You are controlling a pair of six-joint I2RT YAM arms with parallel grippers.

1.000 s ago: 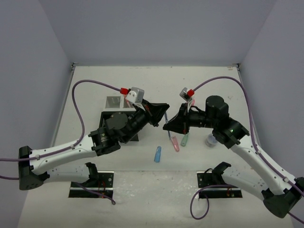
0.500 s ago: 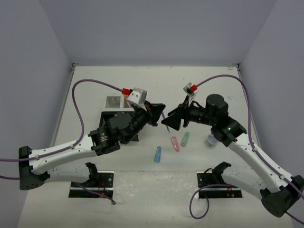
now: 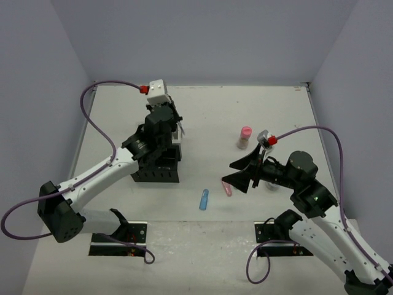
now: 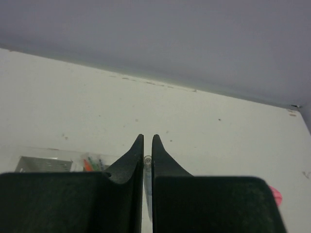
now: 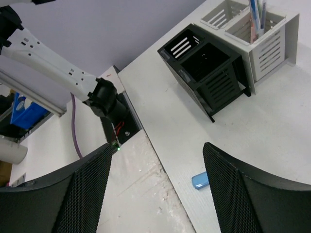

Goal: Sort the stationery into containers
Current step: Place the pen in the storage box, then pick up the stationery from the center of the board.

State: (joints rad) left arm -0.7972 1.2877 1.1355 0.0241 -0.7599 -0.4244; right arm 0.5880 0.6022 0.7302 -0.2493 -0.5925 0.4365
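Note:
My left gripper [image 3: 176, 130] is shut on a thin pale-blue pen [image 4: 146, 165] and hangs over the white-grey end of the containers [image 3: 156, 174]. In the left wrist view the jaws [image 4: 146, 138] pinch the pen, and several coloured pens [image 4: 90, 164] stand in a compartment below left. My right gripper [image 3: 238, 176] is open and holds nothing, high over the table near a pink piece [image 3: 227, 189]. A blue capsule [image 3: 204, 199] lies to its left; the right wrist view shows that capsule [image 5: 200, 180] beside the right finger. The pink-capped bottle [image 3: 245, 136] stands farther back.
The right wrist view shows the black compartments [image 5: 209, 63] and the white-grey ones [image 5: 262, 43] with pens [image 5: 256, 14] standing in one. The left arm's base [image 5: 107, 97] sits at the table's near edge. A round tub [image 3: 270, 183] is mostly hidden behind the right gripper.
The right gripper has opened and drawn back to the near right. The left arm has swung left and back over the organiser with the pen. The pink-capped bottle is now uncovered.

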